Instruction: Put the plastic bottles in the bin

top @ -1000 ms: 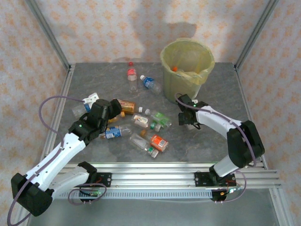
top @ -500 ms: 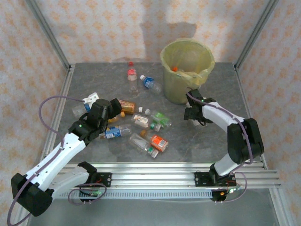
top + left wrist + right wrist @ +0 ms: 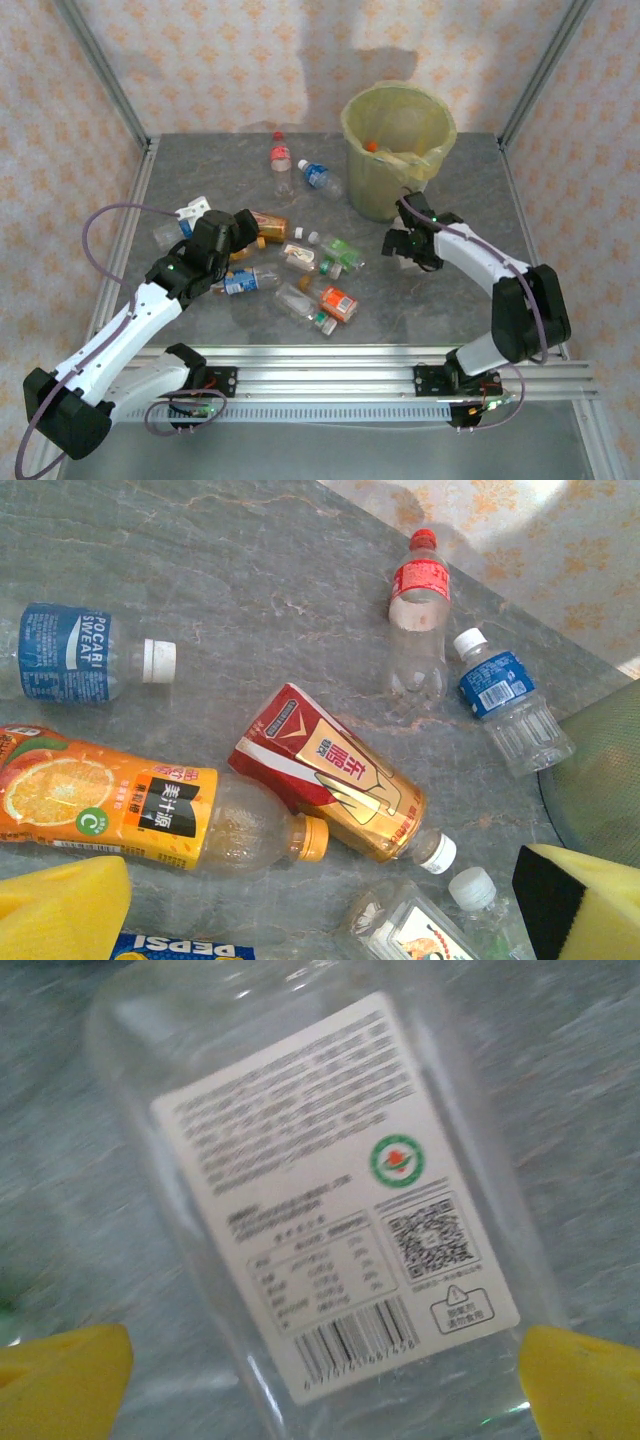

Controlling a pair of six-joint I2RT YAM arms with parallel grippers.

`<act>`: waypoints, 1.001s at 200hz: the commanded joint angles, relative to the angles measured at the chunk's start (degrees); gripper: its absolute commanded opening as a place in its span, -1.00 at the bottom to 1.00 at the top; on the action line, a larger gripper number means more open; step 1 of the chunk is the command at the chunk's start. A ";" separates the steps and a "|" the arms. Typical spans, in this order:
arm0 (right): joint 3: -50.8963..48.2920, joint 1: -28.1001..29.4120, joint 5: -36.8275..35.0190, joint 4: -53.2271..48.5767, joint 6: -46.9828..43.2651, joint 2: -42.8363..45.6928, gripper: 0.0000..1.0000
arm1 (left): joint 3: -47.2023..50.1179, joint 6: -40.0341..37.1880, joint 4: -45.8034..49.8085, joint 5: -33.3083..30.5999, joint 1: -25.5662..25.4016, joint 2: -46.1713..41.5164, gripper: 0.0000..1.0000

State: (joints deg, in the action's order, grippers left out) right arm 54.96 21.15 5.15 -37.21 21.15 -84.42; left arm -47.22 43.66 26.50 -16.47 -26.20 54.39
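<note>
Lining up a pick with the right claw (image 3: 402, 244) spread wide over a clear white-labelled bottle (image 3: 330, 1190) lying on the bench (image 3: 200, 165), apparently just beside the bin (image 3: 372, 180), needing a drop and squeeze next, with the left claw (image 3: 243, 226) likewise gaping above the scattered plastic bottles (image 3: 330, 780).

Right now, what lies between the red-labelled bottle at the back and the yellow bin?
A blue-labelled, white-capped bottle lies between the red-labelled bottle and the bin; the top view shows it.
</note>
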 commanded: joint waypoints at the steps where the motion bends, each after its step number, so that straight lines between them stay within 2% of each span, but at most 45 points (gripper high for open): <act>1: -1.73 2.96 9.30 -4.02 4.78 1.74 0.98 | -0.42 -0.06 -0.14 -0.58 0.27 -0.72 1.00; 29: -1.60 3.81 9.35 -6.69 6.91 7.23 0.98 | -0.34 -0.15 -0.27 -0.35 0.27 -0.56 1.00; 50: -0.72 3.81 1.27 -9.68 7.53 10.11 0.98 | -0.25 -0.15 -0.90 -0.25 0.27 -0.28 1.00; 71: 0.76 3.75 -5.03 -9.86 7.78 8.67 0.98 | -0.39 -0.15 -1.60 0.36 0.27 0.49 1.00; 119: 4.23 3.73 -7.19 -4.16 5.46 0.00 0.98 | -0.90 -0.50 -1.63 0.67 0.27 1.09 1.00; 149: 5.50 3.78 -4.85 -1.71 4.15 -2.82 0.98 | -0.57 -0.50 -1.28 -0.03 0.27 0.51 1.00; 200: 4.74 3.22 -5.81 -0.25 3.89 -6.76 0.98 | 0.02 -0.25 -1.01 -0.49 0.28 -0.38 1.00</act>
State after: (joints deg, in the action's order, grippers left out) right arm 59.13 24.93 1.23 -38.85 25.87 -88.86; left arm -47.22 43.51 25.63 -15.42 -26.20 55.48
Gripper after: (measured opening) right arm 0.992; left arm 0.999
